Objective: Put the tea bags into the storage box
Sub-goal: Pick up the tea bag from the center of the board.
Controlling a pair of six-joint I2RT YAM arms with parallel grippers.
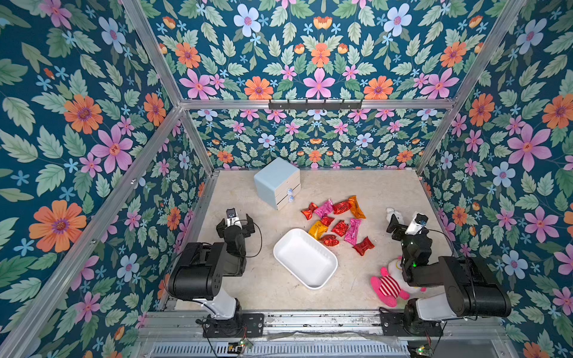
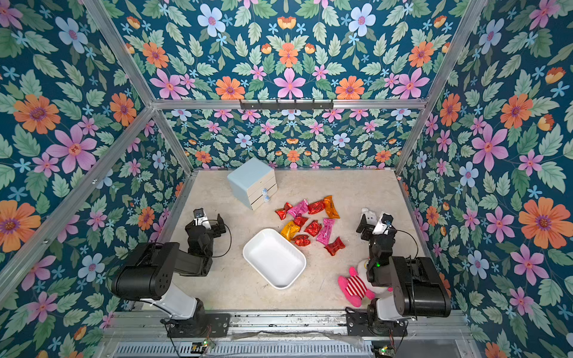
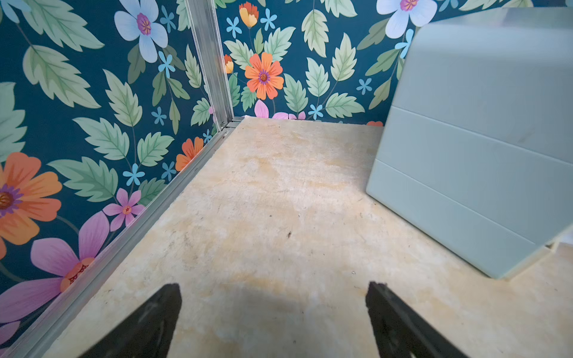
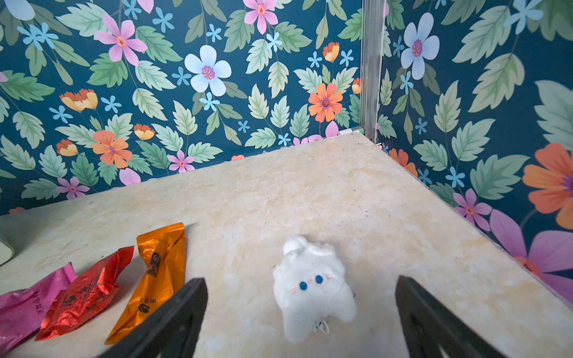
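Note:
Several shiny foil tea bags in red, pink and orange lie in a loose cluster on the beige tabletop, in both top views. Just in front of them stands the storage box, a shallow white tray with nothing in it. My left gripper is open over bare table near the left wall, well left of the tray. At the right side my right gripper is open and holds nothing. An orange tea bag, a red one and a pink one lie beside it.
A pale blue drawer unit stands at the back, close to my left gripper. A small white plush lies on the table in front of my right gripper. A pink striped plush lies by the right arm's base. Flowered walls enclose the table.

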